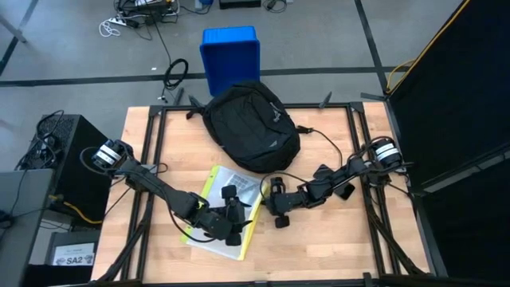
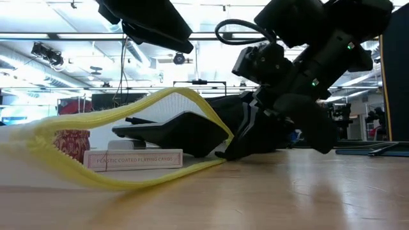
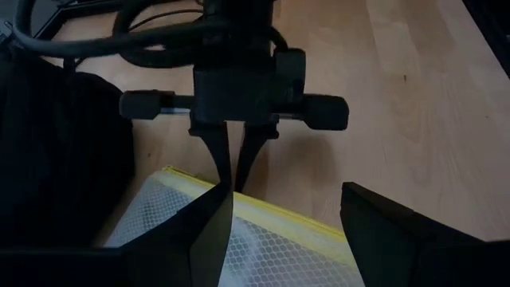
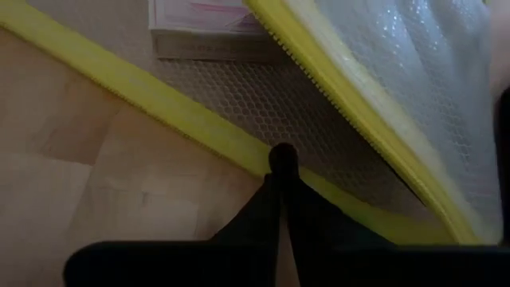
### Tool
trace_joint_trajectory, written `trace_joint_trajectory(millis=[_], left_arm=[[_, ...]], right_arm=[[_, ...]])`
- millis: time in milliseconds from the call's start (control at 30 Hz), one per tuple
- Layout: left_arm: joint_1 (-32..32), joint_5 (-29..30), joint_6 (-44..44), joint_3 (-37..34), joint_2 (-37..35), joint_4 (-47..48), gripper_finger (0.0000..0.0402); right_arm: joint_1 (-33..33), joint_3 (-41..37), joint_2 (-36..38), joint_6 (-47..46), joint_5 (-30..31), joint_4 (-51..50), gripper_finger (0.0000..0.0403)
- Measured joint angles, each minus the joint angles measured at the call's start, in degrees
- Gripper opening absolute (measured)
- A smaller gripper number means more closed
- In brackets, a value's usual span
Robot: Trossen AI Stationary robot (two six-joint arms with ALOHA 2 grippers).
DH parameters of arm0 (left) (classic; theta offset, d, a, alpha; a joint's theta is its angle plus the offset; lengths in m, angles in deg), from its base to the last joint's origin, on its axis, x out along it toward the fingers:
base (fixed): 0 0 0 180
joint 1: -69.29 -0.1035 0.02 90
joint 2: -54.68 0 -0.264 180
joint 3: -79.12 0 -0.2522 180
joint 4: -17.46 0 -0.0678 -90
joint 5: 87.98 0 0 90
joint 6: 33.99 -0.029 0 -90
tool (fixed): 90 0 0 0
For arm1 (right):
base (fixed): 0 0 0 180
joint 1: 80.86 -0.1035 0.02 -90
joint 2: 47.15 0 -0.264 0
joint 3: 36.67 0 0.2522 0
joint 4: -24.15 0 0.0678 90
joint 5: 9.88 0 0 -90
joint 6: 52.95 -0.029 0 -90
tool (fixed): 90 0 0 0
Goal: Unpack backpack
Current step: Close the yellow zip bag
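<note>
Pale wooden tabletop (image 1: 319,247) fills the frame of dark rails, with grey floor and a blue plastic bin (image 1: 230,54) beyond the far edge. Right gripper (image 4: 280,171): fingers fully closed, tips pinched on the yellow zip edge of a flat translucent mesh pouch with yellow trim (image 1: 225,209). Left gripper (image 3: 279,231): fingers half open, straddling the same pouch from the opposite side and holding nothing. Inside the raised pouch mouth lies a small boxed pack of playing cards (image 2: 134,158). The large black soft fabric backpack (image 1: 251,123) lies at the far centre of the table, just beyond the pouch and apart from both grippers. Risk, as a judgement: the pinch covers only a thin strip of edge, so a pull may slip off, or drag the whole pouch because the left fingers do not clamp it. Both grippers stand close together; a sideways move could collide them. Open room lies toward the near edge and the right side.
</note>
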Motion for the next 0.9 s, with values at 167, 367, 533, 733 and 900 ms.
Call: trace_joint_trajectory(millis=[167,367,533,733,900], left_arm=[[0.0,0.0,0.0,0.0,0.0,-0.1,0.0202],[0.0,0.0,0.1,0.0,0.0,0.0,0.0202],[0.0,0.0,0.2,0.0,0.0,0.0,0.0202],[0.0,0.0,0.2,0.0,0.0,0.1,0.0202],[0.0,0.0,0.2,0.0,0.0,0.1,0.0202]], right_arm=[[-0.8,0.1,1.0,-0.6,0.4,0.6,0.0],[-0.5,0.1,1.0,-0.6,-1.8,0.3,0.0009],[0.5,0.1,1.0,-0.4,-2.8,-1.0,0.0046],[0.7,0.1,1.2,-6.8,2.2,-1.2,0.01],[0.0,0.2,2.2,-11.6,3.5,-1.8,0.0114]])
